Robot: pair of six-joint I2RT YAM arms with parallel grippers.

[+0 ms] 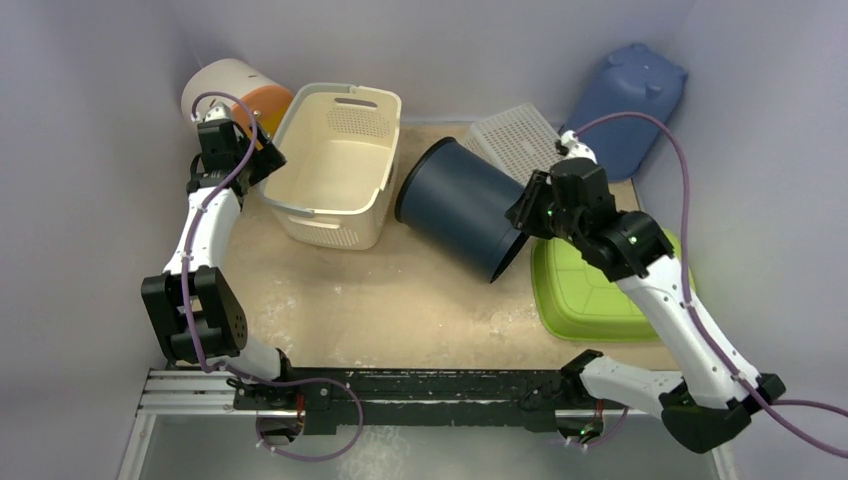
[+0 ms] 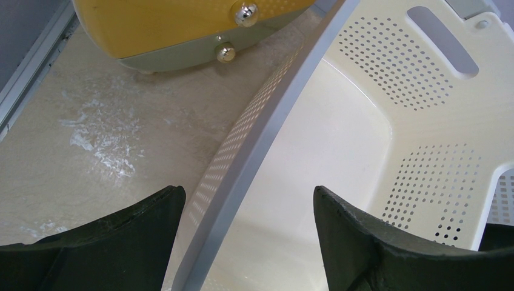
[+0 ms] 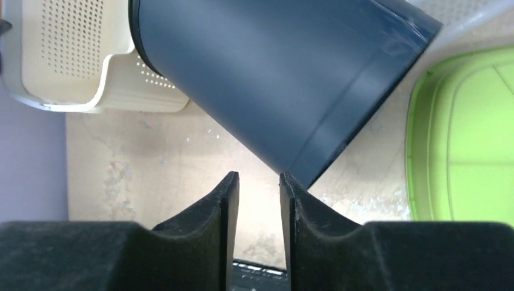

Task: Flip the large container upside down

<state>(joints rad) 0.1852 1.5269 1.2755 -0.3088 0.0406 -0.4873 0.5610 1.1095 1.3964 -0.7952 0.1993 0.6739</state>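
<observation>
A dark blue round bin (image 1: 465, 210) lies tilted mid-table, its open rim up-left against a cream perforated basket (image 1: 330, 225), its closed base low at the right. My right gripper (image 1: 522, 210) is at that base. In the right wrist view the bin (image 3: 273, 73) fills the top, and its lower base edge sits just past my right gripper (image 3: 259, 177). The jaws stand a narrow gap apart with only table between them. My left gripper (image 1: 262, 160) is open and straddles the basket's grey rim (image 2: 267, 127) at its left corner, as the left wrist view (image 2: 248, 194) shows.
An orange and white drum (image 1: 235, 90) lies behind the basket at the far left and shows in the left wrist view (image 2: 170, 24). A green tray (image 1: 590, 290) is under the right arm. A white perforated crate (image 1: 515, 135) and a blue tub (image 1: 630, 100) stand back right.
</observation>
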